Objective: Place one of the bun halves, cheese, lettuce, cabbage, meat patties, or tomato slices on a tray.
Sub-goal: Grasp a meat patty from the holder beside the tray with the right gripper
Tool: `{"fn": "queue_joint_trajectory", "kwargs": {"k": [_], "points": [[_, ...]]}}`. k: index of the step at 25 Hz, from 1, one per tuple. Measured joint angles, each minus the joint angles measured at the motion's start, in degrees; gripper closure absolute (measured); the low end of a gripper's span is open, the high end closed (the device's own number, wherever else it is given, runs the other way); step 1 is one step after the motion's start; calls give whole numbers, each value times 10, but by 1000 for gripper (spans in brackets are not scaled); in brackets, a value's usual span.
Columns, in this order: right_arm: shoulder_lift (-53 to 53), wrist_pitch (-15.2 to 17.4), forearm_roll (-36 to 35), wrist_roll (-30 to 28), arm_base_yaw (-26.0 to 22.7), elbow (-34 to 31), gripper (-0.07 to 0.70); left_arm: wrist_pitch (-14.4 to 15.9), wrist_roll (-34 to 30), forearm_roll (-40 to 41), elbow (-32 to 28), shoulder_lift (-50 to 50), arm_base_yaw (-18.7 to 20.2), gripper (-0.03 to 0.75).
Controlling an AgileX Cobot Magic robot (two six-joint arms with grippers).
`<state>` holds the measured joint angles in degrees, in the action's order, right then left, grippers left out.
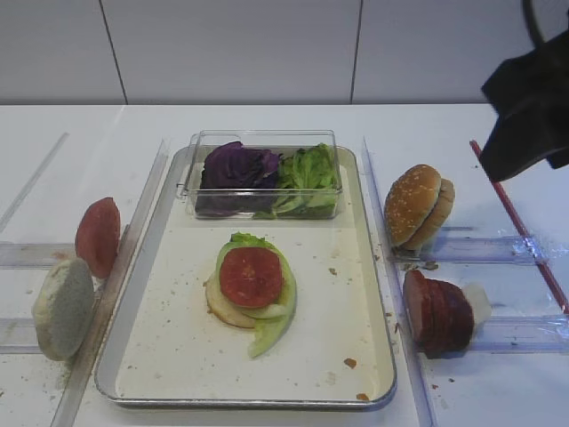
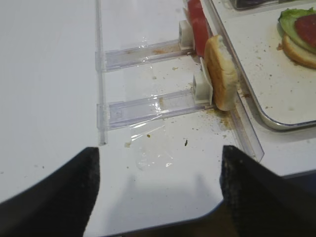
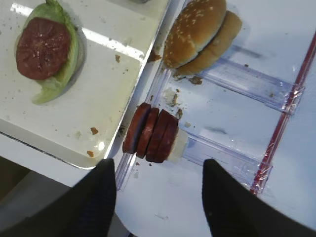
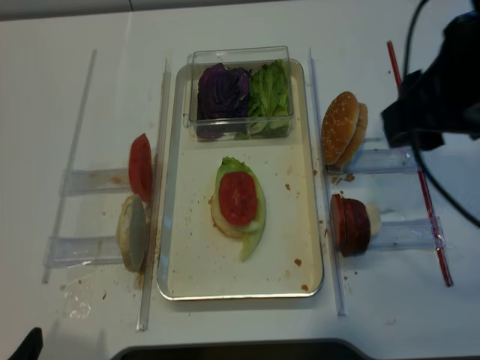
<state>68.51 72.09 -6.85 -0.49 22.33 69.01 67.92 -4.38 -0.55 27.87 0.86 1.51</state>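
Note:
The silver tray (image 1: 240, 402) holds a bun half (image 1: 222, 307) topped with lettuce (image 1: 267, 331) and a tomato slice (image 1: 251, 277). Right of the tray, sesame bun halves (image 1: 416, 205) and meat patties (image 1: 437, 313) stand on edge in clear holders. More tomato slices (image 1: 98, 236) stand left of the tray. Cabbage (image 1: 236, 169) and lettuce fill a clear box. Cheese is out of view. My right gripper (image 3: 160, 197) hangs open and empty above the table, with the patties (image 3: 153, 134) just ahead of it. My left gripper (image 2: 158, 192) is open over bare table at the front left.
A pale floury disc (image 1: 64, 307) leans in the front left holder. The clear box (image 1: 264, 206) sits at the tray's far end. A red rod (image 1: 520, 227) lies along the right side. Clear rails (image 1: 391, 267) flank the tray. Crumbs dot the tray base.

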Motion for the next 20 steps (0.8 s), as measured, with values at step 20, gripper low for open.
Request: {"fn": "queue_joint_trajectory", "kwargs": {"k": [20], "points": [[145, -11, -38, 114, 76, 0, 356, -2, 6, 5, 0, 0, 0, 244]]}}
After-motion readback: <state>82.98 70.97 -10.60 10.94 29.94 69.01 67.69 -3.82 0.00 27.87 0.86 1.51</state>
